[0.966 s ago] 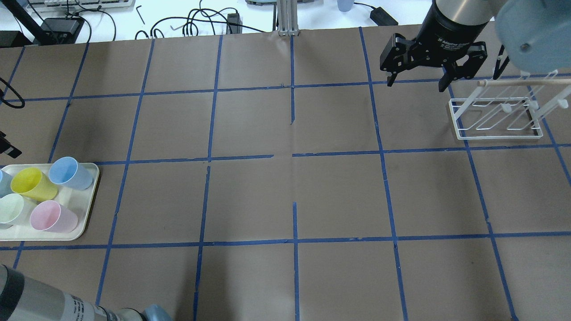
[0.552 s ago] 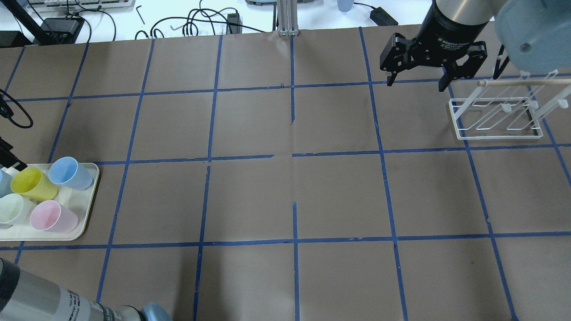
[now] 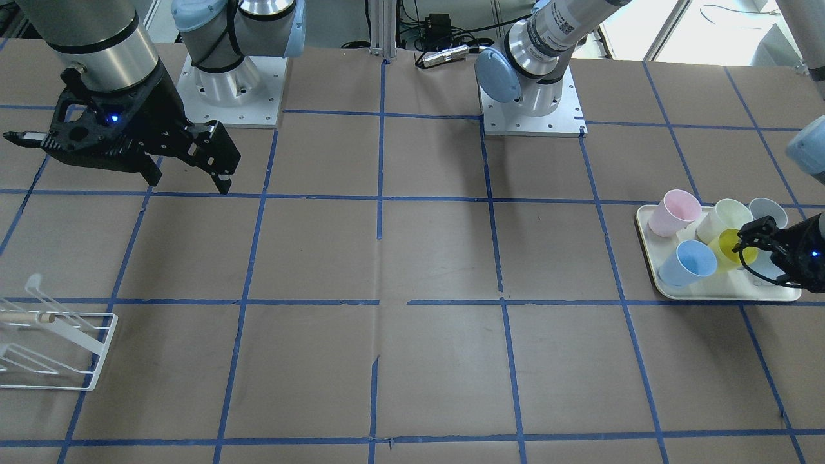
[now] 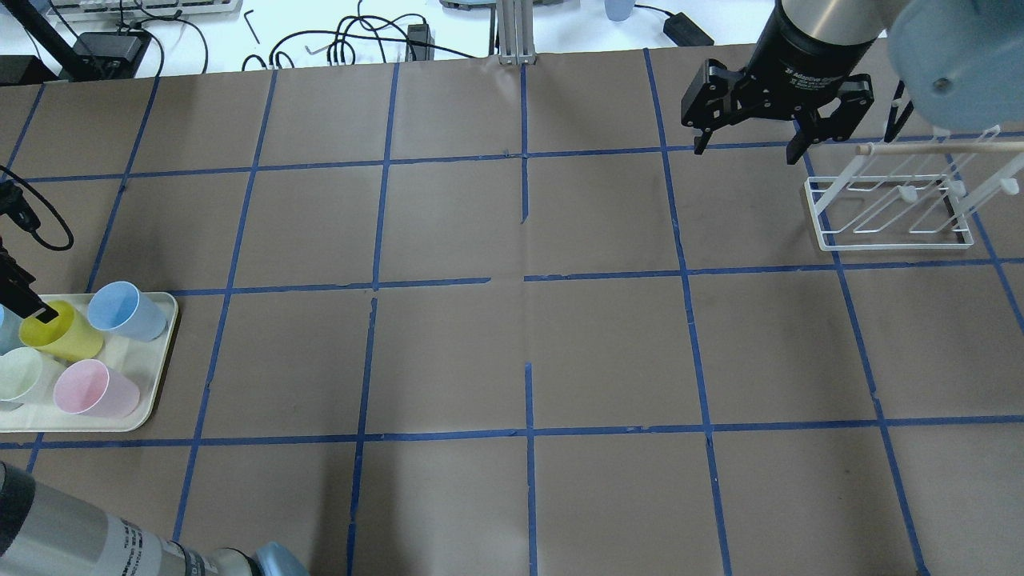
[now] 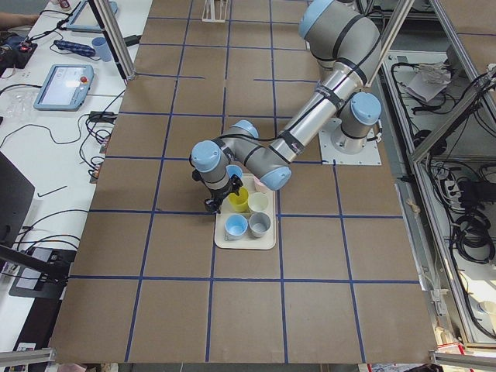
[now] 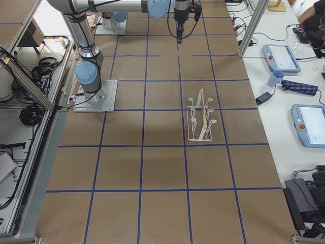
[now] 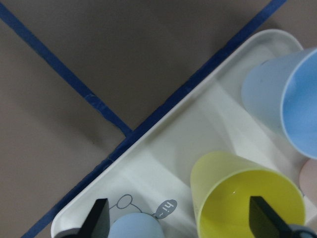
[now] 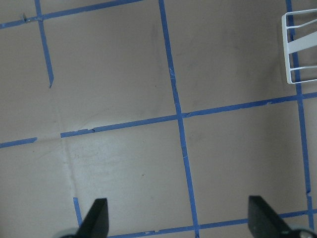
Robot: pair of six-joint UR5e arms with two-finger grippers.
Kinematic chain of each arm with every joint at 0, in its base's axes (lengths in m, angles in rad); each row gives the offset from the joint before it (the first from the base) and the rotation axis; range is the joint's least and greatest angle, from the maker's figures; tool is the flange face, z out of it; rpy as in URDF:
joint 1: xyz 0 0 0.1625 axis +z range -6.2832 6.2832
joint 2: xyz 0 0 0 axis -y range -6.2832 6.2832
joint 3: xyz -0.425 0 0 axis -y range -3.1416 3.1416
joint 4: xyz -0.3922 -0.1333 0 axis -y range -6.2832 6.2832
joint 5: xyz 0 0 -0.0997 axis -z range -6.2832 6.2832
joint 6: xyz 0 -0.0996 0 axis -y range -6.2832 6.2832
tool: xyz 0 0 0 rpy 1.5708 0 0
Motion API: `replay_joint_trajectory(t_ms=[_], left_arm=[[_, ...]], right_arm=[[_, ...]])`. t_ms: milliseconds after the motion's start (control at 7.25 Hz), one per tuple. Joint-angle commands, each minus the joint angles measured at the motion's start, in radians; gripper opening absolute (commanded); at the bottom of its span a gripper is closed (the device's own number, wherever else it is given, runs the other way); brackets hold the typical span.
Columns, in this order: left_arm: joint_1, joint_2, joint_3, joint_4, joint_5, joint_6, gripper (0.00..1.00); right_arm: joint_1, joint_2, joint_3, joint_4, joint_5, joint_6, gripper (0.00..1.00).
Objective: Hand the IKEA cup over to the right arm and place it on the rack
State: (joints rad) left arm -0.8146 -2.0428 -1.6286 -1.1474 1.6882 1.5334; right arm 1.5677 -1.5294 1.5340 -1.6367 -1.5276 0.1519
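Note:
The lemon-yellow IKEA cup stands on the cream tray at the table's left edge, among other cups. It also shows in the front view and the left wrist view. My left gripper is open and low over the tray. One finger is over the yellow cup's mouth, the other is by a pale blue cup. My right gripper is open and empty, hovering left of the white wire rack. No cup shows on the rack.
A blue cup, a pink cup and a pale cream cup crowd the yellow one on the tray. The table is brown paper with a blue tape grid. Cables and devices lie beyond the far edge.
My left gripper has moved in from the left edge, and its finger now reaches over the yellow cup's rim. The right arm has not moved.

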Motion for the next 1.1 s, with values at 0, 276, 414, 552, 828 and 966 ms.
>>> replay_joint_trajectory(t_ms=[0,276,414,552,828,966], left_arm=[[0.002,-0.019,-0.007,0.012,0.004,0.007,0.9],[0.002,-0.03,-0.004,0.015,0.004,0.016,0.71],[0.002,-0.031,-0.002,0.027,0.004,0.033,0.59],[0.0,-0.033,-0.001,0.029,0.004,0.034,0.49],[-0.002,-0.031,-0.007,0.022,0.002,0.034,0.36],[-0.002,-0.028,-0.008,0.012,0.001,0.034,0.22]], right_arm=[[0.0,0.0,0.0,0.0,0.001,0.0,1.0],[0.0,0.0,0.0,0.0,0.001,0.0,1.0],[0.0,0.0,0.0,0.0,0.001,0.0,1.0],[0.0,0.0,0.0,0.002,0.0,0.0,1.0],[0.0,0.0,0.0,0.0,0.001,0.0,1.0],[0.0,0.0,0.0,0.0,0.001,0.0,1.0]])
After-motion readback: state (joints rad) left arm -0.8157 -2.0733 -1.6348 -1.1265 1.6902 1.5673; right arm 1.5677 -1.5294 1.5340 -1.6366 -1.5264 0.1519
